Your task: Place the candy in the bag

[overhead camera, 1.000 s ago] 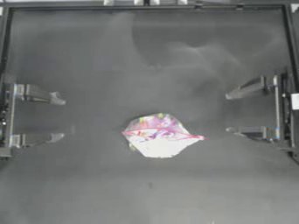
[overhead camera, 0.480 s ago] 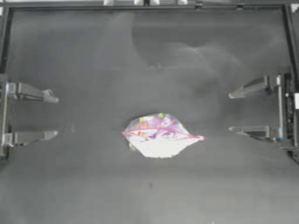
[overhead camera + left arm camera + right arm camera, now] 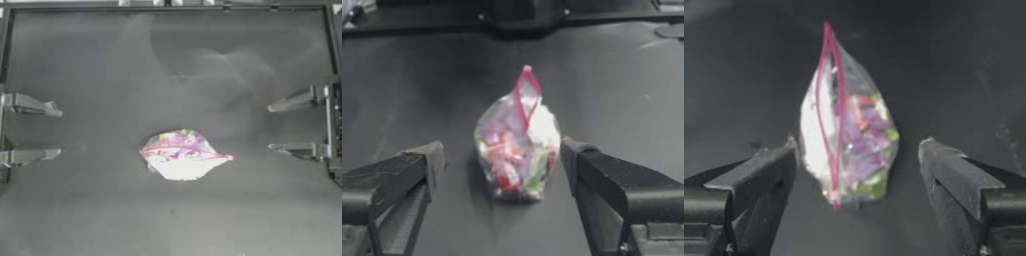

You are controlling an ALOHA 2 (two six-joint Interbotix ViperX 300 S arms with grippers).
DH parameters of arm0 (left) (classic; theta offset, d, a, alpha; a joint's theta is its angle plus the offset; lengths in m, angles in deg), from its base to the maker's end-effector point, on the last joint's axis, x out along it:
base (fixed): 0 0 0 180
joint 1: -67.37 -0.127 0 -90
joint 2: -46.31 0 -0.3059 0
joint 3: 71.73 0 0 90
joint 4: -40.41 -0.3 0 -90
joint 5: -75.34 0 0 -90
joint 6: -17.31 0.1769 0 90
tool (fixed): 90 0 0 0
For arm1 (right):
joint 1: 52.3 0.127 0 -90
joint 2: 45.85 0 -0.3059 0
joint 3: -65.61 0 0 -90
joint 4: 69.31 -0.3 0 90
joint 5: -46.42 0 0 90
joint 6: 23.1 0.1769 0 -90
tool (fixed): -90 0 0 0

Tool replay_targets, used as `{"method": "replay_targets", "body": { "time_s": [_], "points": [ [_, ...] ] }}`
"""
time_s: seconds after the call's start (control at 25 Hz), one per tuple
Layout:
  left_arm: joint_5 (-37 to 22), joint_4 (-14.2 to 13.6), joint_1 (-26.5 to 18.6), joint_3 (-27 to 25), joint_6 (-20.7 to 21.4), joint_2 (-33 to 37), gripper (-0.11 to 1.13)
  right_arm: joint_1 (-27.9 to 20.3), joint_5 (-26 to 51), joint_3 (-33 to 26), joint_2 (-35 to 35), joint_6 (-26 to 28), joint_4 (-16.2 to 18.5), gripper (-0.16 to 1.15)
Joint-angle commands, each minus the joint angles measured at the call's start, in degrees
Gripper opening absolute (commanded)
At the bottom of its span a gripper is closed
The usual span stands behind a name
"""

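Note:
The bag (image 3: 182,155) lies in the middle of the table, a clear zip bag with a pink-red seal strip, colourful sweets and white showing through. It also shows in the left wrist view (image 3: 517,150) and in the right wrist view (image 3: 847,140). A loose candy is not in view. My left gripper (image 3: 59,132) stands open at the table's left side, well apart from the bag. My right gripper (image 3: 270,127) stands open at the right side, also apart from it. Neither gripper (image 3: 502,150) (image 3: 859,146) holds anything.
A dark raised frame (image 3: 167,7) borders the table along the far edge and both sides. Bare dark table surface (image 3: 167,65) surrounds the bag.
Both grippers have drawn back a little, the left one toward the left edge and the right one toward the right edge. The bag has not moved.

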Motion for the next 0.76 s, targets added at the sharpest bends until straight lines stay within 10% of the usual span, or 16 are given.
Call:
{"method": "replay_targets", "body": {
  "time_s": [0.04,0.76],
  "points": [
    [-0.4,0.0,-0.1,0.2,-0.1,1.3,0.99,0.0,-0.3,-0.4,-1.0,0.1,0.3,1.00],
    [-3.1,1.2,-1.8,-4.0,-0.2,13.2,0.99,-1.0,0.1,2.5,-7.3,0.1,-0.7,1.00]
  ]
}}
